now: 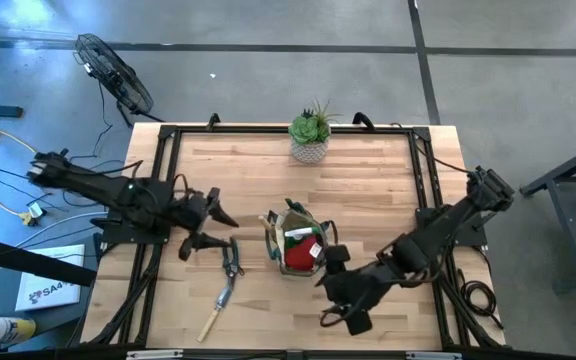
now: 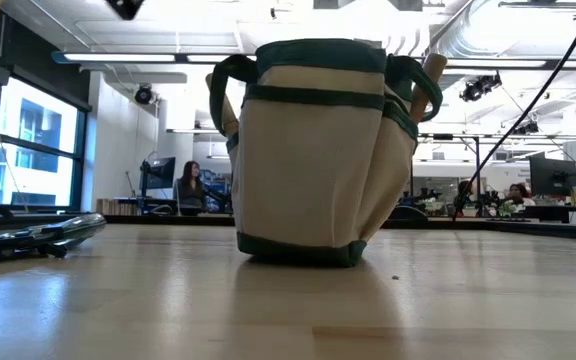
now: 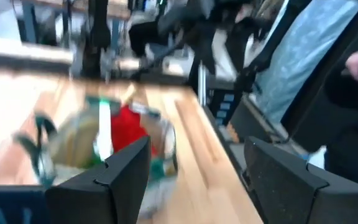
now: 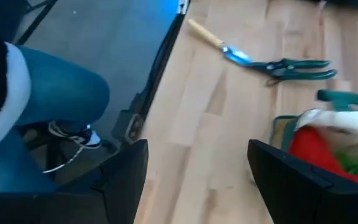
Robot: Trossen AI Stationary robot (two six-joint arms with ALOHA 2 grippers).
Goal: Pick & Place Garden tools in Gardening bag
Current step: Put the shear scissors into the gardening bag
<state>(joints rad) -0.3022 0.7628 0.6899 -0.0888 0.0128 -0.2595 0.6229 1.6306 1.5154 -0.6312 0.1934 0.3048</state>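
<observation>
The gardening bag [image 1: 298, 243] stands upright on its base at the table's middle, tan with a dark green rim. A red item [image 1: 301, 253] and a wooden handle [image 2: 433, 80] show in it. Left of the bag, dark pruners [image 1: 232, 262] and a wooden-handled trowel [image 1: 218, 305] lie flat on the table. My left gripper [image 1: 211, 228] hangs open in the air left of the bag, with the bag [image 3: 104, 143] ahead of it. My right gripper [image 1: 330, 290] stands open above the table, near-right of the bag [image 4: 328, 137]. Both hold nothing.
A green succulent in a white pot [image 1: 310, 135] stands at the table's far edge. A black frame [image 1: 168, 150] runs round the tabletop. A person's leg in jeans [image 4: 48, 93] is close to the table's near edge. Bare wood lies right of the bag.
</observation>
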